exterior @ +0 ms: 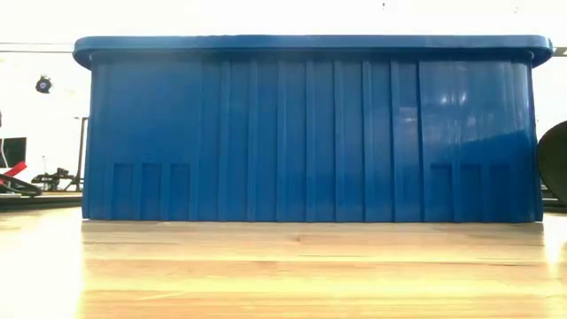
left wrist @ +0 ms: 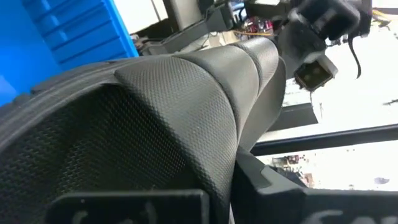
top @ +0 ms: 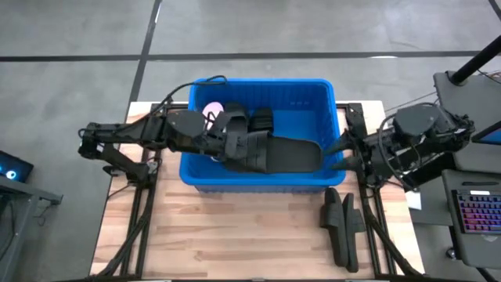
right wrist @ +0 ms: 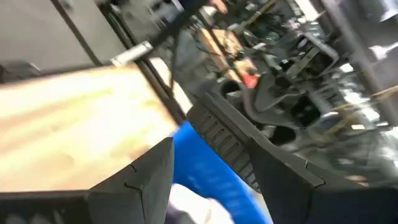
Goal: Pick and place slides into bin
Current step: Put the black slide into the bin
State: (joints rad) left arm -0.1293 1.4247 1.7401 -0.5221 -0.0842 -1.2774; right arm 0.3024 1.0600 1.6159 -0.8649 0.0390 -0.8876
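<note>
Fig.: left claw [top: 235,143], clamped on a black slide [top: 282,153], holds it over the bin [top: 329,98] interior. Hold it up till right claw grips toe end, then release. Right claw [top: 344,153], wide and empty, moves in over bin's right wall toward held slide's toe; two black slides [top: 342,227] lie on surface nr bin's front-right corner.

We see a bright blue bin [top: 329,176] with vertical ribs on its walls. Inside it lie black slides [top: 286,153], and beside them a pale pink slide [top: 213,110] shows. One black slide's strap [left wrist: 180,118] carries a fine dimpled, mesh-like texture. Two more black slides [top: 342,227] lie on the light, pale-grained wooden bench [top: 235,243]. Both arms are dark. A keyboard [top: 479,213] glows pink and purple.
</note>
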